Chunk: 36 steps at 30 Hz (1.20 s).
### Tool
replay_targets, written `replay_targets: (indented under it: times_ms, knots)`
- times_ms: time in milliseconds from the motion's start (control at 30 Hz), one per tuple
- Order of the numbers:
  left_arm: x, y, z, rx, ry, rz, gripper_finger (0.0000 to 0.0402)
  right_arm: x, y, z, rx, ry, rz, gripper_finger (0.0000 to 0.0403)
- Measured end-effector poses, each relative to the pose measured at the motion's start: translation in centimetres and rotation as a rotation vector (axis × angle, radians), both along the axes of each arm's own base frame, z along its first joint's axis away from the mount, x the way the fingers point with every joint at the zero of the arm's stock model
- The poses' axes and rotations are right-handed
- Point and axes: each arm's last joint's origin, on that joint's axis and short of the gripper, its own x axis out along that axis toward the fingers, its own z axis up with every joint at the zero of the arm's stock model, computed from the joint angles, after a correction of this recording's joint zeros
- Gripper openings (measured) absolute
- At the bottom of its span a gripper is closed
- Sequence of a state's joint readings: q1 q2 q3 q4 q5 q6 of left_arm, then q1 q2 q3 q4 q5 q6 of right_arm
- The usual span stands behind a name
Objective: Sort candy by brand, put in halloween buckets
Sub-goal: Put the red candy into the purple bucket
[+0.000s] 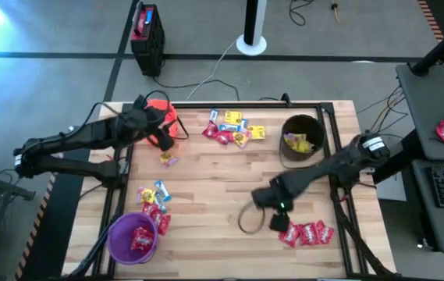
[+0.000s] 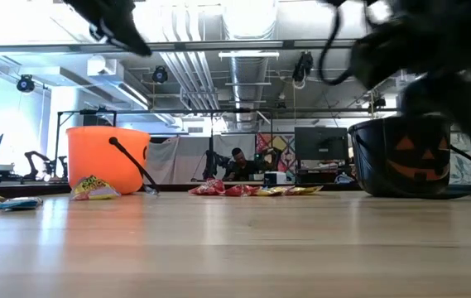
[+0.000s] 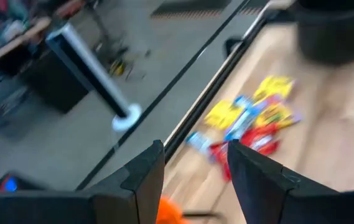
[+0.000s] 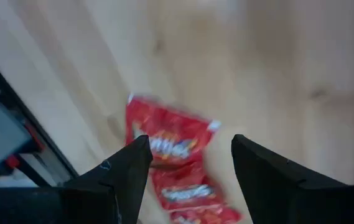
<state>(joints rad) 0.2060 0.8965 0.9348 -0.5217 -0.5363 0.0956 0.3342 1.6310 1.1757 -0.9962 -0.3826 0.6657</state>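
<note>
The orange bucket [image 1: 167, 112] stands at the far left, partly under my left arm. The black bucket [image 1: 301, 139] at the far right holds yellow packets. The purple bucket [image 1: 133, 238] at the near left holds red packets. My left gripper [image 1: 161, 140] is open and empty just beside the orange bucket; its wrist view [image 3: 192, 152] looks toward a mixed candy pile [image 3: 251, 121]. My right gripper [image 1: 278, 221] hovers open and empty above a row of red packets [image 1: 307, 232]. These show between its fingers in the right wrist view [image 4: 170, 146].
The mixed candy pile [image 1: 233, 129] lies at the far middle. A single packet [image 1: 168, 158] lies near the orange bucket, and several packets [image 1: 153, 204] lie beside the purple bucket. A thin dark loop [image 1: 249, 220] of cable hangs over the table from my right gripper.
</note>
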Motion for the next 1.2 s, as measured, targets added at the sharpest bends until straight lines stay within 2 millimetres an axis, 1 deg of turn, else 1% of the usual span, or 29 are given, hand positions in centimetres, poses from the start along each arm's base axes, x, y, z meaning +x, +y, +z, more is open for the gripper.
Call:
replay_targets:
  times_ms: [133,233,367,433,667,800,867,933,1000,1200]
  knots:
    - [0.1,-1.5,0.4,0.006,-0.039,-0.082,0.016,-1.5,3.5,-1.0,-0.026,-0.002,-0.005,0.0215]
    - [0.3,-2.2,0.4,0.004,-0.037,-0.125,0.016,-2.5,4.9,-1.8,-0.073,-0.006,-0.034,0.0215]
    - [0.7,-3.2,0.2,-0.011,-0.051,-0.17,0.016,-3.6,5.3,-3.2,-0.158,-0.003,-0.062,0.0215]
    - [0.9,-3.6,0.3,-0.031,-0.082,-0.183,0.016,-4.1,5.2,-3.7,-0.182,0.005,-0.065,0.0215]
    - [1.0,-4.7,0.3,-0.058,-0.111,-0.232,0.016,-4.6,4.8,-5.5,-0.171,-0.021,-0.068,0.0215]
    - [1.0,-5.1,0.3,-0.06,-0.111,-0.249,0.016,-4.9,4.5,-6.0,-0.203,-0.031,-0.085,0.0214]
    - [1.0,-5.1,0.3,-0.06,-0.111,-0.25,0.016,-4.9,4.5,-6.1,-0.216,-0.037,-0.086,0.0207]
    - [1.0,-5.1,0.3,-0.06,-0.111,-0.25,0.016,-4.9,4.4,-6.1,-0.218,-0.037,-0.089,0.019]
    - [1.0,-5.1,0.3,-0.059,-0.111,-0.249,0.016,-4.8,4.4,-6.1,-0.221,-0.044,-0.09,0.0163]
    - [1.0,-5.1,0.3,-0.059,-0.109,-0.248,0.016,-4.5,4.5,-6.0,-0.222,-0.081,-0.072,0.0058]
